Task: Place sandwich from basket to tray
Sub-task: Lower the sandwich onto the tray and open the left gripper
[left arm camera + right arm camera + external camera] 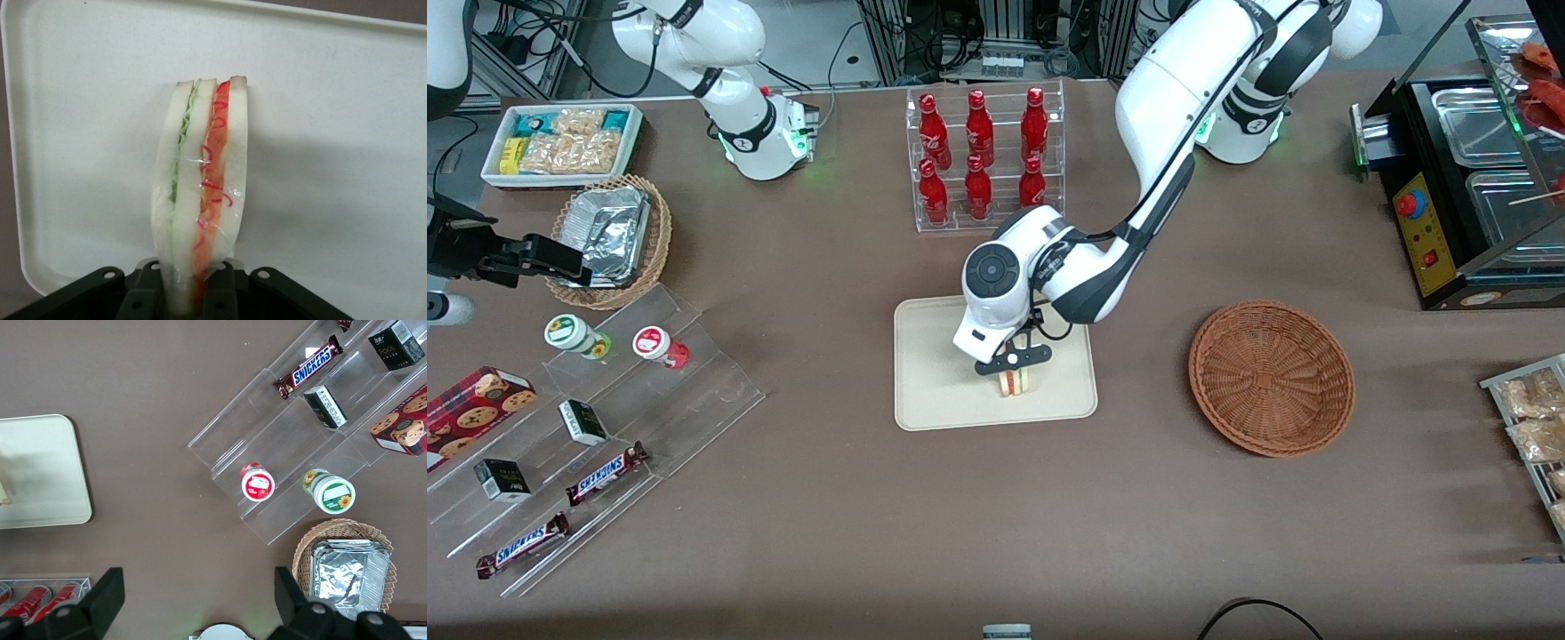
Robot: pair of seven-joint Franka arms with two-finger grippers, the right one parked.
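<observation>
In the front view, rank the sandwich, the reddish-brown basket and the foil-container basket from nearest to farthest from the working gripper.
Gripper is over the tray.
1. Sandwich, between its fingers.
2. Reddish-brown basket, toward the working arm's end.
3. Foil-container basket, toward the parked arm's end.

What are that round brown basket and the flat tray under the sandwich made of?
The basket looks like woven wicker, reddish-brown, with ribs radiating from its centre. The tray looks like smooth matte cream plastic, moulded with rounded corners, though that is a guess. The gripper holds the sandwich, apparently film-wrapped, over the tray.
</observation>
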